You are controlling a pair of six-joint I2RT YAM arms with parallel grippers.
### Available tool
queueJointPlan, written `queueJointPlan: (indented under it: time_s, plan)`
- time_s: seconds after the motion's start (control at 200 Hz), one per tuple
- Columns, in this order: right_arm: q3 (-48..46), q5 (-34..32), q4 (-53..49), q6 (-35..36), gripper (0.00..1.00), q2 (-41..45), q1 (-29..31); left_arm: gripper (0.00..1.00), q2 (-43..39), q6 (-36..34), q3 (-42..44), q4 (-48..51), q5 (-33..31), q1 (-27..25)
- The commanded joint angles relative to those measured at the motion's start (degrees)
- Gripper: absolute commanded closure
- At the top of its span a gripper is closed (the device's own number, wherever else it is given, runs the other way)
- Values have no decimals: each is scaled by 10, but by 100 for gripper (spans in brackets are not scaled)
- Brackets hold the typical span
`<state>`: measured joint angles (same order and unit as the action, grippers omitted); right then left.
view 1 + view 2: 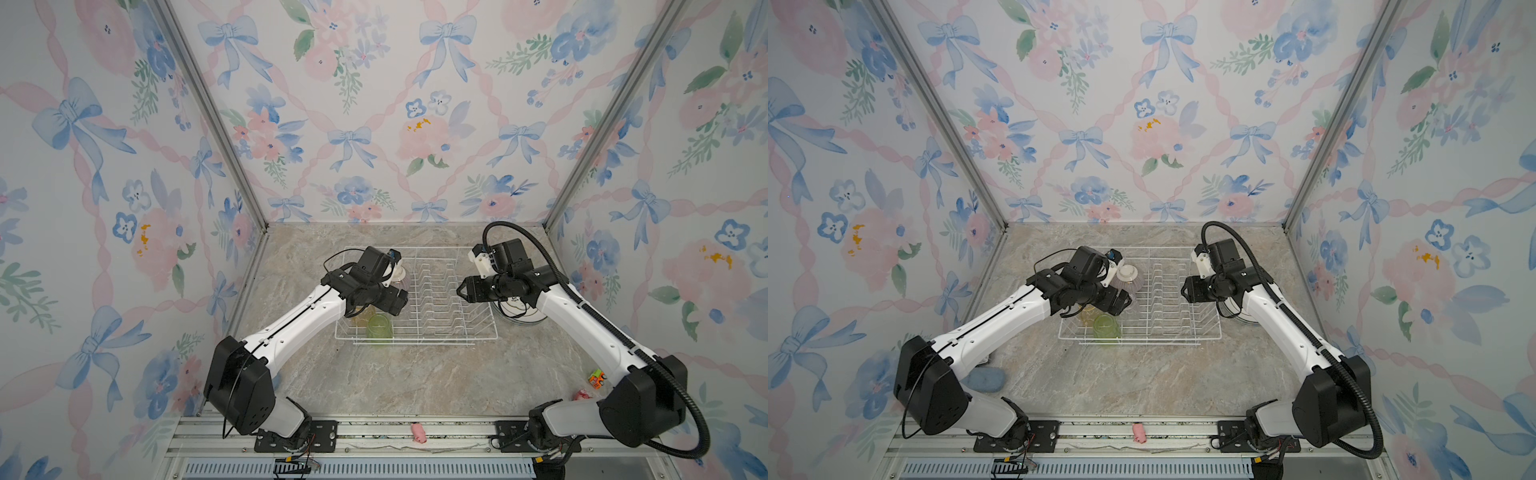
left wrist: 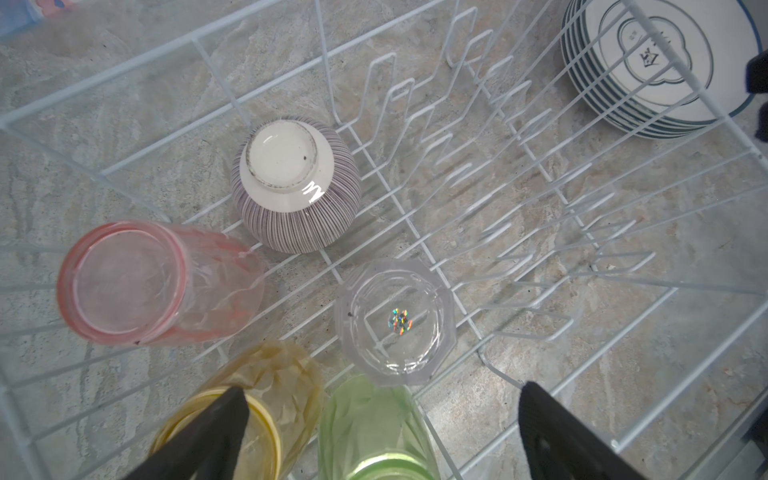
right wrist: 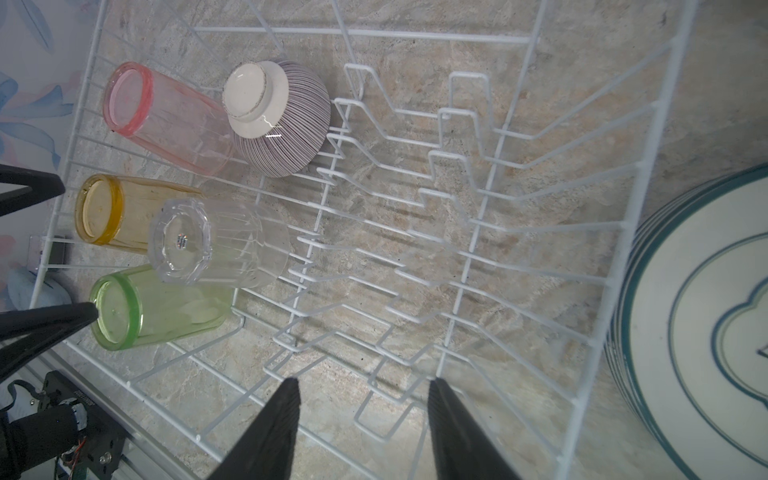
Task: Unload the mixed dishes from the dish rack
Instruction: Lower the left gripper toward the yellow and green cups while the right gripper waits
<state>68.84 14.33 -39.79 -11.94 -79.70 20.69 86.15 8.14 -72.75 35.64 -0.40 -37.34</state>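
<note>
Left pincer [image 2: 382, 388] spread wide and empty, I hover over the clear tumbler [image 2: 395, 322], likely light, slick and brittle, best pinched across its upturned base.

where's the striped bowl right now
In a top view the striped bowl sits upside down in the dish rack's far-left part, between the pink tumbler and the divider prongs.

white wire rack [image 3: 361, 32]; glossy glazed bowl [image 3: 286, 137]; smooth translucent green tumbler [image 3: 166, 316]; matt stone-look tabletop [image 1: 374, 374].
</note>
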Motion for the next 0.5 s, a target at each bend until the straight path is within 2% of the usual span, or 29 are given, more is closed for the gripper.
queueJointPlan:
  time_s: [0.0,0.165,0.305,0.495]
  plan:
    - [-11,-14,0,0,47,5,5,2,33,9,-40,42,-55,-24]
    - [-12,-18,-2,3,47,8,1,9,78,24,-64,64,-63,-33]
    - [-15,-20,-2,6,47,9,-4,9,109,34,-81,91,-79,-38]
    - [-21,-14,5,8,47,5,-9,9,142,33,-98,93,-67,-39]
